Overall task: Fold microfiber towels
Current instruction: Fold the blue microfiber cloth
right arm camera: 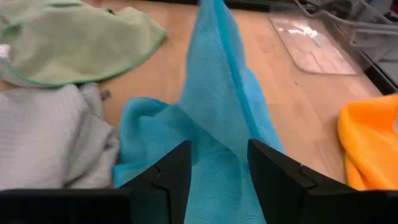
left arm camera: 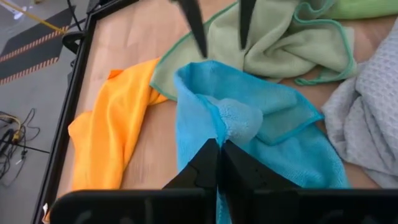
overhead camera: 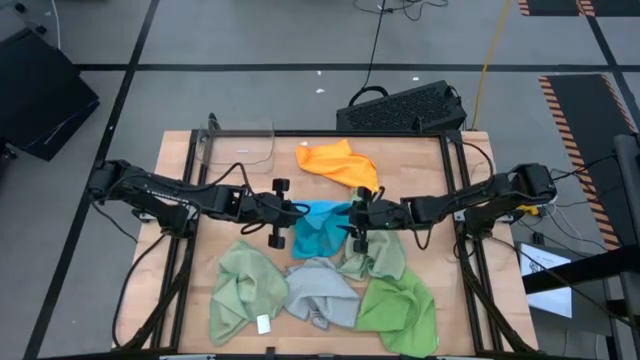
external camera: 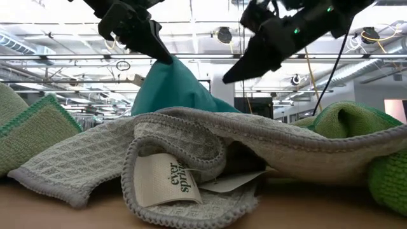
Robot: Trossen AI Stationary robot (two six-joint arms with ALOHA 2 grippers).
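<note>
One towel (overhead camera: 338,162) is laid at the table's (overhead camera: 420,170) far middle, another (overhead camera: 322,228) is held up at centre between both grippers, and four are spread along the near edge

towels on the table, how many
6: orange towel at the back, blue towel mid-table, sage towels, grey towel, bright green towel in front.

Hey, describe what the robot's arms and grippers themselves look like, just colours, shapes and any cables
Both arms are black, built of jointed tubular segments. The left gripper and right gripper each end in two matte black fingers that taper to narrow wedge tips. A black T-shaped bar sticks out beside each wrist. Black cables loop along both arms, and small green lights glow on the right arm in the low view.
</note>
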